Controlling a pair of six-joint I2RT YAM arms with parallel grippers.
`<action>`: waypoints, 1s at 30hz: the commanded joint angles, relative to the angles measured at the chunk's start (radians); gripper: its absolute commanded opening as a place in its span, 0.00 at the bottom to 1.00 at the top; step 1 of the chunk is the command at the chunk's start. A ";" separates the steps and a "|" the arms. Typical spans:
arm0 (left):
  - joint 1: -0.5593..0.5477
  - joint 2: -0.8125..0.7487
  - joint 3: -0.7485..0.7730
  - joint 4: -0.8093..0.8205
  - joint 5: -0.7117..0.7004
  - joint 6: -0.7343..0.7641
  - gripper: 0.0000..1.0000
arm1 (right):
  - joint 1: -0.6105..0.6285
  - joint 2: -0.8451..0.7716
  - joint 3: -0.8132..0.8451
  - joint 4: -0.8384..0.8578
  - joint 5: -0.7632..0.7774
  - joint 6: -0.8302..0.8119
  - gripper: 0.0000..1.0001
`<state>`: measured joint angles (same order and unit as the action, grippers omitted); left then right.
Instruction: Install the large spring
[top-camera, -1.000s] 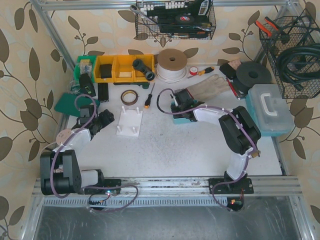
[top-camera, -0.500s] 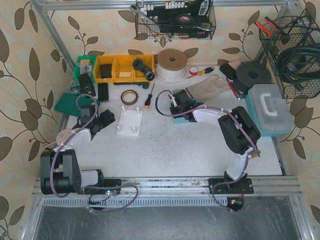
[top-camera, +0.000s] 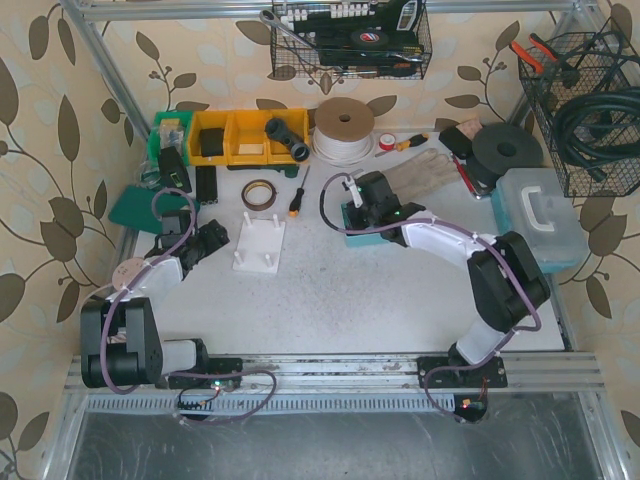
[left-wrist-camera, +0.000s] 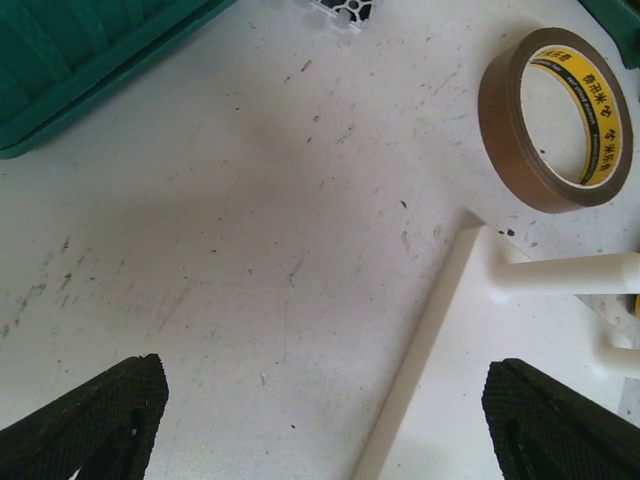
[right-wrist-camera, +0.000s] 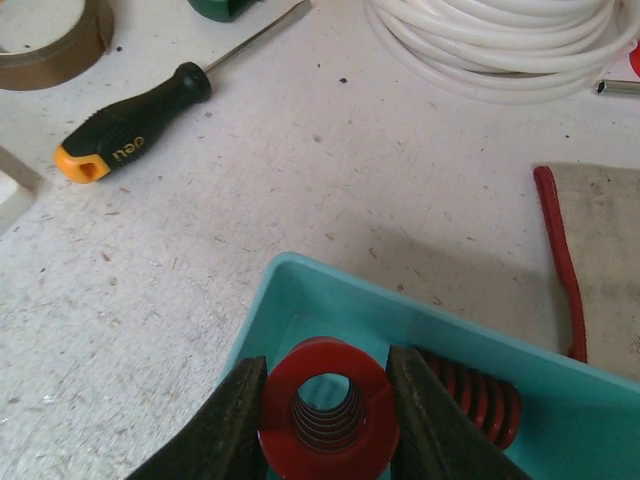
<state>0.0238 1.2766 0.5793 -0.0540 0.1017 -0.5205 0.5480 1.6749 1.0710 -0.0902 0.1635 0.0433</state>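
The right hand (right-wrist-camera: 325, 388) pinches the spring (right-wrist-camera: 325, 355), one finger on each side of its coils. The spring's long axis runs along the fingers, away from the wrist camera, so its ring end and open bore face that camera. It is held above the left part of the tray (right-wrist-camera: 300, 285). A second spring (right-wrist-camera: 480, 395) lies to the right of it in the tray. A screwdriver (right-wrist-camera: 135, 125) lies well apart on the desk (right-wrist-camera: 250, 200). The left hand (left-wrist-camera: 330, 415) is spread wide above the desk, near the tape (left-wrist-camera: 555, 115).
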 joint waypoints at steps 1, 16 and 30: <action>-0.009 0.000 0.022 -0.027 -0.055 0.005 0.89 | 0.007 -0.073 -0.010 -0.049 -0.045 -0.002 0.03; -0.001 -0.108 -0.002 -0.140 -0.226 -0.107 0.94 | 0.246 -0.091 0.176 -0.167 -0.006 0.013 0.00; 0.008 -0.282 -0.062 -0.200 -0.455 -0.123 0.98 | 0.381 0.266 0.559 -0.195 0.004 -0.008 0.00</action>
<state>0.0265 1.0351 0.5236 -0.2466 -0.2844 -0.6418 0.9260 1.8675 1.5333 -0.2764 0.1532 0.0467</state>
